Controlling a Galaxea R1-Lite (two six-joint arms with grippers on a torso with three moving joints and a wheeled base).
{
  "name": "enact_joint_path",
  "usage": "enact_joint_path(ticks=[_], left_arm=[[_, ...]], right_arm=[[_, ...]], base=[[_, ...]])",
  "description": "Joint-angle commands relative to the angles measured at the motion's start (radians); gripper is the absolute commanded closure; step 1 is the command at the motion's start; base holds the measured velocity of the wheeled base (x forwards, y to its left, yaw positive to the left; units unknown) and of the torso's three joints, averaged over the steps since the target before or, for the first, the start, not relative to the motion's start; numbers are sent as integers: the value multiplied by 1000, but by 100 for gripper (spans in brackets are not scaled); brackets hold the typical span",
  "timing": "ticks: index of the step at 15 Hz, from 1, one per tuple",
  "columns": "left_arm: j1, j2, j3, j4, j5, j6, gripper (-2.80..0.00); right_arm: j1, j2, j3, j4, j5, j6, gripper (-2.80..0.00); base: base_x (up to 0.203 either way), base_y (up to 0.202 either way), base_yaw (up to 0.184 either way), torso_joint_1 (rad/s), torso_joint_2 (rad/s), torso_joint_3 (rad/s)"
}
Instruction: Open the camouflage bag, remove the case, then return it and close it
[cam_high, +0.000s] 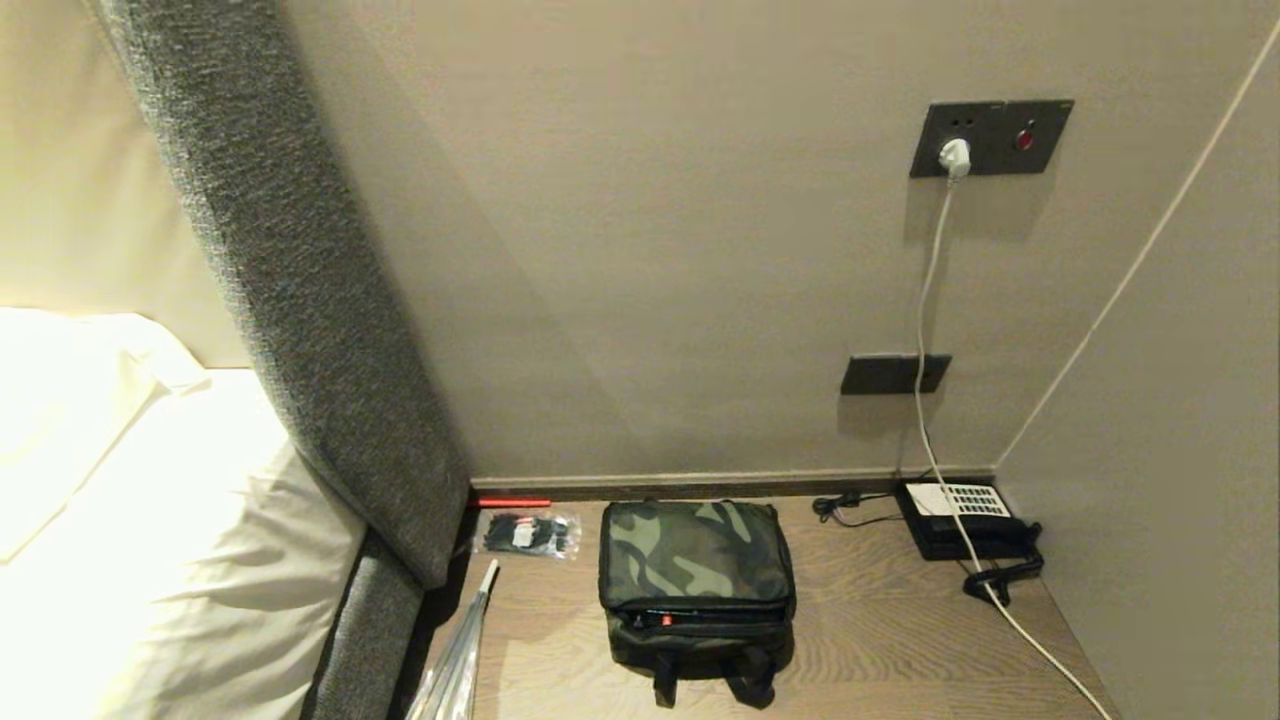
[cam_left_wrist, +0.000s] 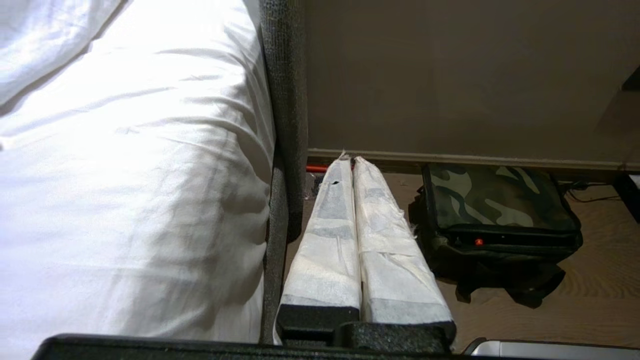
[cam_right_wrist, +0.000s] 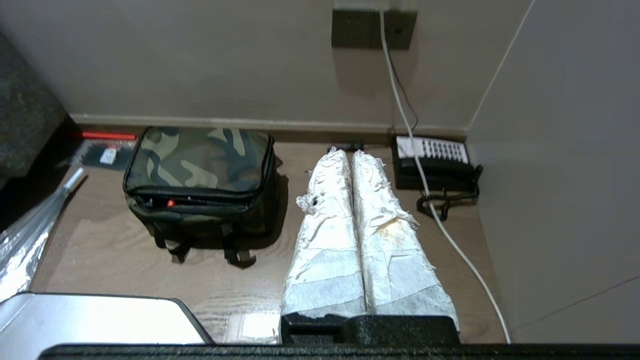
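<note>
A boxy soft fabric bag in green-black camouflage (cam_high: 695, 570) sits on a wood-grain floor (cam_high: 880, 640) set into a beige-walled corner. The bag stands near the middle of the floor, a little toward its back edge and well apart from both side edges. Its lid lies flat and closed, a small red spot shows along the black zipper trim on its front side, and two black straps hang from that side toward the floor's front edge. The case cannot be seen.

At the floor's back right corner rests a black telephone with a white keypad (cam_high: 960, 515), its coiled cord beside it. A white cable (cam_high: 925, 330) runs from a plug in a dark wall socket plate (cam_high: 990, 135) down across the telephone and along the floor's right side. Near the back left corner lies a small clear plastic packet with dark contents (cam_high: 525, 535), and a crinkled clear plastic sleeve (cam_high: 455, 660) lies along the left edge. A grey fabric headboard panel (cam_high: 300, 280) and a bed with white bedding (cam_high: 120, 520) stand to the left of the floor.

Neither arm appears in the head view. The left gripper (cam_left_wrist: 350, 162), with fingers wrapped in white tape, is closed, fingers pressed together and empty, hanging beside the bag's left side. The right gripper (cam_right_wrist: 350, 155), wrapped likewise, is closed and empty, between the bag and the telephone.
</note>
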Motion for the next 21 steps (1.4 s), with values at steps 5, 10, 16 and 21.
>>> enact_joint_path(ticks=[5,10,16,21], left_arm=[[0,0,3,0,1,0,0],[1,-2,2,0,-1,1,0],[0,-2,2,0,-1,4,0],[0,-2,2,0,-1,4,0]], right_arm=[[0,2,0,0,1,-1,0],[0,2,0,0,1,-1,0],[1,2,0,0,1,-1,0],[0,2,0,0,1,-1,0]], base=[[0,0,0,1,2,197],[0,0,0,3,0,204],[0,0,0,1,1,49],[0,0,0,0,0,0]])
